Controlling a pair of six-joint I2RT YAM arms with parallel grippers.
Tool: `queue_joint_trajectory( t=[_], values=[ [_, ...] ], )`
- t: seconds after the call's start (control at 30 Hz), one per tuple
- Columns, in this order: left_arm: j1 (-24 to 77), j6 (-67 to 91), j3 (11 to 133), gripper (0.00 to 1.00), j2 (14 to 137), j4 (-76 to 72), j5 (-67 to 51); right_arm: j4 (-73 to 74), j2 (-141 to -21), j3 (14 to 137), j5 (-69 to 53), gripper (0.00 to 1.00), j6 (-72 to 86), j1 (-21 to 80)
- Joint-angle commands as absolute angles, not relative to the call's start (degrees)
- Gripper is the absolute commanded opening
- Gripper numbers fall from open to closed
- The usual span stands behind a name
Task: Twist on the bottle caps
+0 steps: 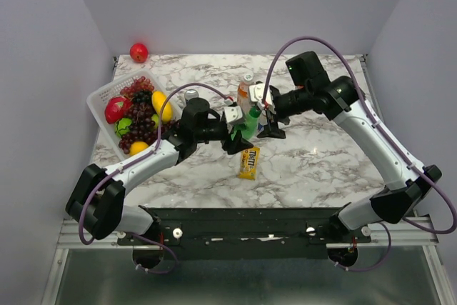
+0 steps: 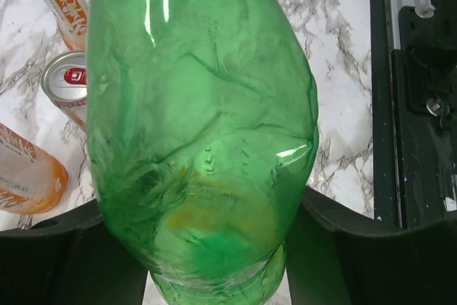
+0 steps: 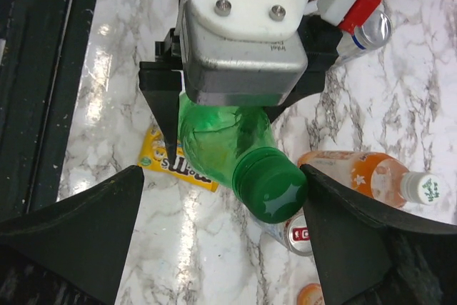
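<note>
My left gripper (image 1: 235, 139) is shut on the body of the translucent green bottle (image 2: 200, 119) and holds it tilted above the table. A dark green cap (image 3: 271, 187) sits on the bottle's neck. My right gripper (image 3: 223, 173) stands open around that cap; its right finger (image 3: 357, 233) is close beside the cap and the left finger (image 3: 78, 233) is well apart. An orange-drink bottle (image 3: 360, 173) with a white cap (image 3: 428, 187) on it stands just behind. A second orange bottle (image 2: 28, 180) shows in the left wrist view.
A drink can (image 3: 300, 233) stands under the green bottle's neck. A yellow candy pack (image 1: 249, 162) lies in front of the grippers. A white basket (image 1: 100, 94) of fruit stands at the left, with another can (image 1: 191, 94) beside it. A red apple (image 1: 138, 52) lies at the far left corner.
</note>
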State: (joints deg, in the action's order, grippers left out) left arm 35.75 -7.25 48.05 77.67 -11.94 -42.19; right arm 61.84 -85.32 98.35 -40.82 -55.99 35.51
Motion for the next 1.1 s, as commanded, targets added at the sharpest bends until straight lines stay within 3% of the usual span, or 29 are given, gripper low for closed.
queue_joint_trajectory(
  t=[0.0, 0.37, 0.6, 0.87, 1.07],
  values=[
    [33.66, -0.27, 47.55, 0.0, 77.34, -18.19, -37.8, 65.66, -82.01, 94.93, -39.03, 0.96, -53.53, 35.95],
    [32.78, -1.3, 47.11, 0.0, 77.78, -18.12, -37.08, 68.03, -79.01, 93.51, -37.71, 0.94, -49.4, 35.95],
    [34.71, -10.45, 47.46, 0.0, 77.17, -10.91, -42.01, 57.31, -84.18, 100.44, -27.69, 0.94, -39.03, 35.07],
    [36.12, -12.66, 47.99, 0.0, 76.47, -7.74, -42.8, 58.35, -87.1, 105.47, -43.67, 0.95, -47.27, 35.77],
    [36.12, -12.48, 48.16, 0.0, 75.5, -8.61, -41.57, 62.92, -86.92, 102.04, -44.56, 0.95, -51.85, 37.09]
  ],
)
